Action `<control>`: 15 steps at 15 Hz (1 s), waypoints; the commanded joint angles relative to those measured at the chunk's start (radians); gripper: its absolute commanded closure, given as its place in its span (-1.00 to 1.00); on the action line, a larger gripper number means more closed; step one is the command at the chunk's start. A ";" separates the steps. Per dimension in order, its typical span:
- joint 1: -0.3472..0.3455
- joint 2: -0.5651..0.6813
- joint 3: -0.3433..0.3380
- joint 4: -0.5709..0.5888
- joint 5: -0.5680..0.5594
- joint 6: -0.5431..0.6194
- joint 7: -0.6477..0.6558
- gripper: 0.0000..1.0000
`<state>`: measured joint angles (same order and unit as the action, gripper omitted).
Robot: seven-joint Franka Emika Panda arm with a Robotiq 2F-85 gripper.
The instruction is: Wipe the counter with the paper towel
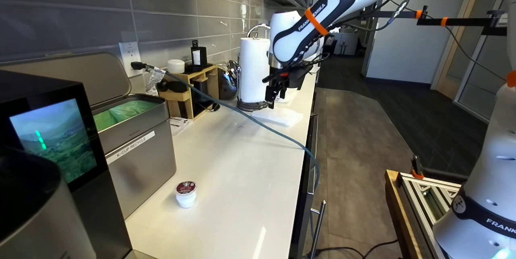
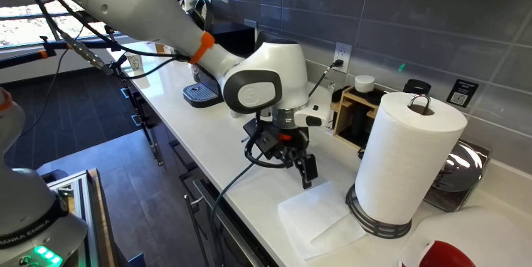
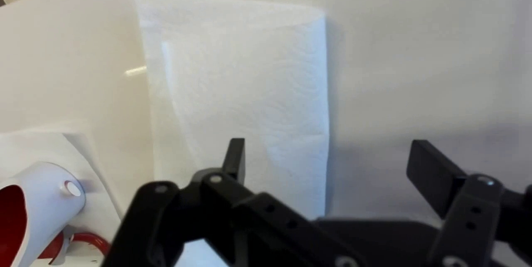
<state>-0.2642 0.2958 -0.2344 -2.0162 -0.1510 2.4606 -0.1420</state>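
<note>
The hand is released, its two fingers spread well apart in the wrist view and set against the off-white desk. The paper towel lies on the desk, loosely folded over itself and lightly creased; in the wrist view its middle is at ten o'clock from the space between the fingers, and the finger on the nine o'clock side overlaps it. In an exterior view the fingertips end just beside the towel's twelve o'clock edge; whether they touch it I cannot tell. At two o'clock from the towel there, a white paper roll stands upright on a dark wire stand, with a wooden rack at ten o'clock from the roll. In an exterior view a small white cup with a dark red top stands upright at eight o'clock from the towel; at ten o'clock from that cup is a metal bin, lid raised, lined in green. A blue cable crosses the desk and drops over its front edge. In the wrist view, a white vessel with a red inside lies at eight o'clock from the towel, cut by the frame.
</note>
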 commanded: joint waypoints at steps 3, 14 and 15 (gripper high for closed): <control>0.077 -0.235 0.020 -0.249 -0.055 -0.026 0.091 -1.00; 0.207 -0.419 0.176 -0.485 0.009 0.162 0.116 -1.00; 0.213 -0.403 0.179 -0.479 0.019 0.189 0.103 -1.00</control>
<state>-0.0671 -0.1072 -0.0664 -2.4602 -0.1605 2.5580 -0.0055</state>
